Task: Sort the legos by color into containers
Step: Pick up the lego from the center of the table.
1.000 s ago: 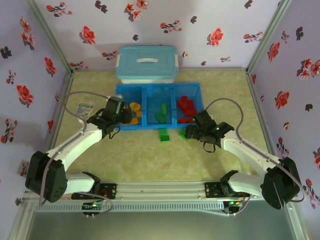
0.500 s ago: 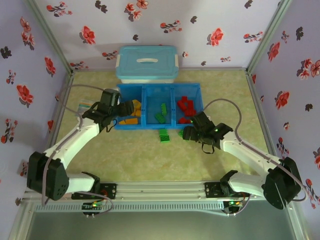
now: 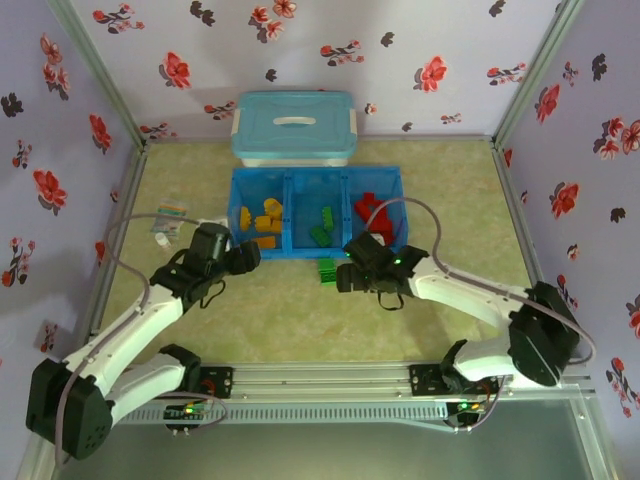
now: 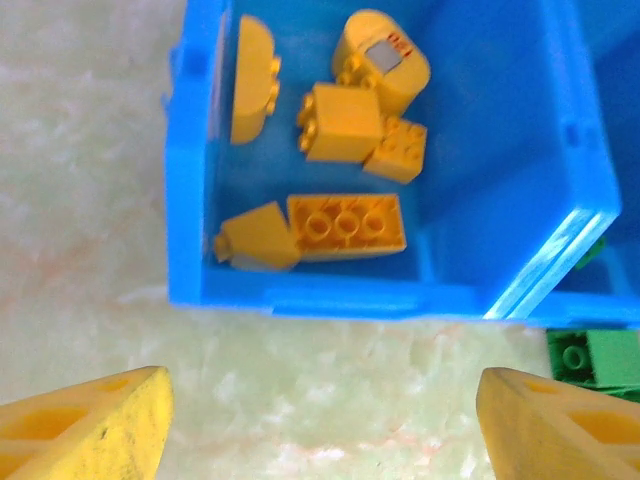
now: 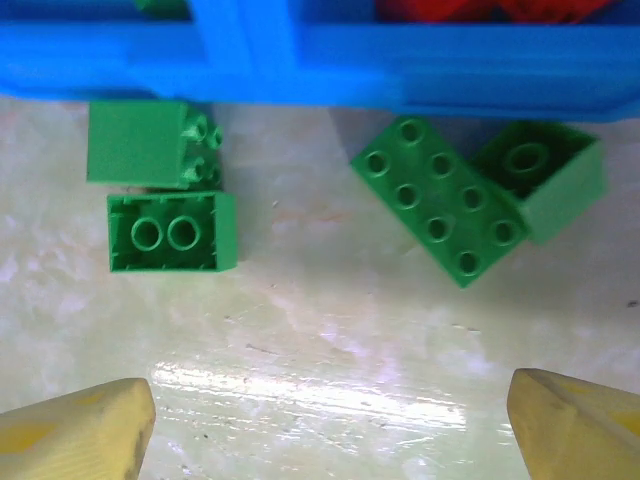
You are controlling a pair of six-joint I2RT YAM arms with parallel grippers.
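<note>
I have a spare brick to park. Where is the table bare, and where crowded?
Bare: the table right of the blue tray, and the stretch between the left arm and right arm. Crowded: along the tray's front wall, where four green bricks lie.

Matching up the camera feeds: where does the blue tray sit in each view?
Top external: blue tray at centre, before the lidded box.
Left wrist: its yellow-brick compartment, upper centre.
Right wrist: its near wall, a band along the top.
Shared landmark: loose green bricks on the table just in front of that near wall.

Lab test cell, floral walls (image 3: 400,60), alu frame (image 3: 320,376)
</note>
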